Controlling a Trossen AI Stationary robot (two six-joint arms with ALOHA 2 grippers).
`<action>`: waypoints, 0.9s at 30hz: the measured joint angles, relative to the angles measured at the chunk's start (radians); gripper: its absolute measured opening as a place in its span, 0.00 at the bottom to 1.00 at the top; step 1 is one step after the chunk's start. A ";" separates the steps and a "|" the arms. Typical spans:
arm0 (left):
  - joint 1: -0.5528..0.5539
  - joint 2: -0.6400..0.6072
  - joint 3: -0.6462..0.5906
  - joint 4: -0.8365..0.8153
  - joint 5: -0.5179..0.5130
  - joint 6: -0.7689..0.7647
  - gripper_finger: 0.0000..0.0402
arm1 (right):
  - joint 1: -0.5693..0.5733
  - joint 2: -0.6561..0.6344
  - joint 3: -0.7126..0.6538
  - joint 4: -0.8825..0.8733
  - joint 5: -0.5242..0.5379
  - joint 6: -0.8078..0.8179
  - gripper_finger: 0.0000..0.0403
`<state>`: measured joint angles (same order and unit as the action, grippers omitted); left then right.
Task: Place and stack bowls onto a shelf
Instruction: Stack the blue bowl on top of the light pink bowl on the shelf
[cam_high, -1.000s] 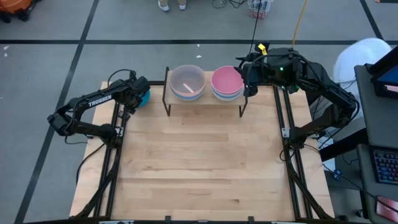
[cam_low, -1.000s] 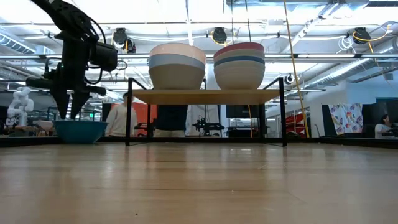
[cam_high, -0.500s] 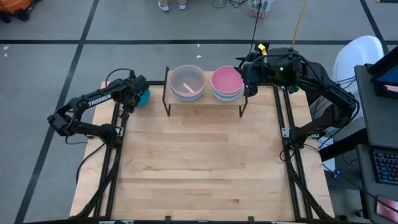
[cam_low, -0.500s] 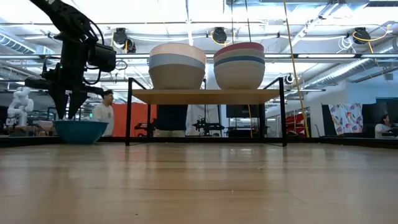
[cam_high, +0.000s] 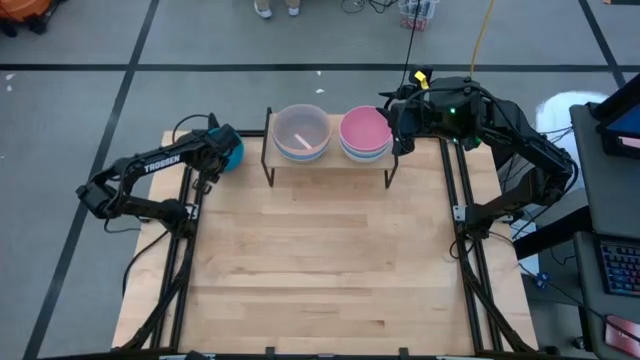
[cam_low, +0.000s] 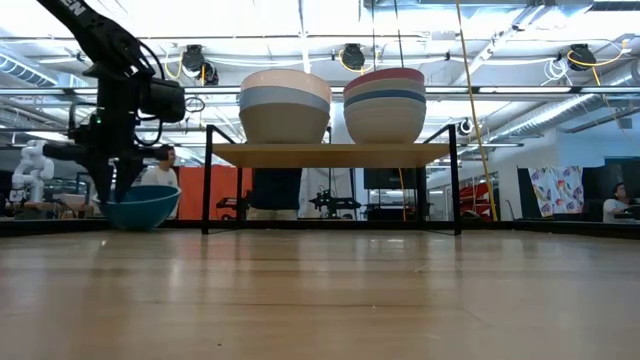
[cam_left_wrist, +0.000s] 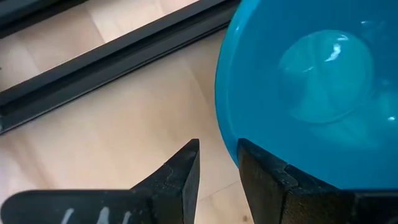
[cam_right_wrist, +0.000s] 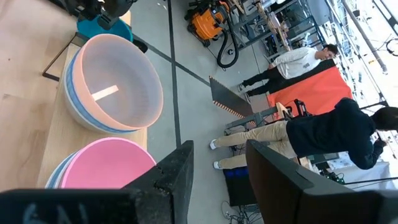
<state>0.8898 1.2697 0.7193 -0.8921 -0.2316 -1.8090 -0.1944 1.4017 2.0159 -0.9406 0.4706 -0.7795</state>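
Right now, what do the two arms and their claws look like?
Both arms are dark, jointed links. The left arm carries white TROSSEN lettering along its forearm, with black cable looping beside it. The right arm has a small green light and a yellow tag near its wrist. The left claw and the right claw each have two dark, wedge-shaped, angular fingers.

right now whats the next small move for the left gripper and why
Probably close the left gripper on the blue bowl: its open fingers straddle the rim, and the bowl sits on the table beside the shelf, not yet stacked.
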 joint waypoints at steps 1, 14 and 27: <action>0.000 0.000 0.000 0.009 -0.006 0.002 0.28 | 0.000 0.000 0.000 0.000 0.000 0.000 0.35; 0.015 -0.002 0.000 0.065 -0.041 0.026 0.28 | 0.000 0.000 0.000 0.000 0.000 0.000 0.35; 0.066 -0.002 0.000 0.199 -0.050 0.046 0.28 | 0.000 0.000 0.000 0.000 -0.003 -0.004 0.35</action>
<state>0.9556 1.2675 0.7193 -0.6931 -0.2818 -1.7625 -0.1944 1.4017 2.0159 -0.9409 0.4675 -0.7839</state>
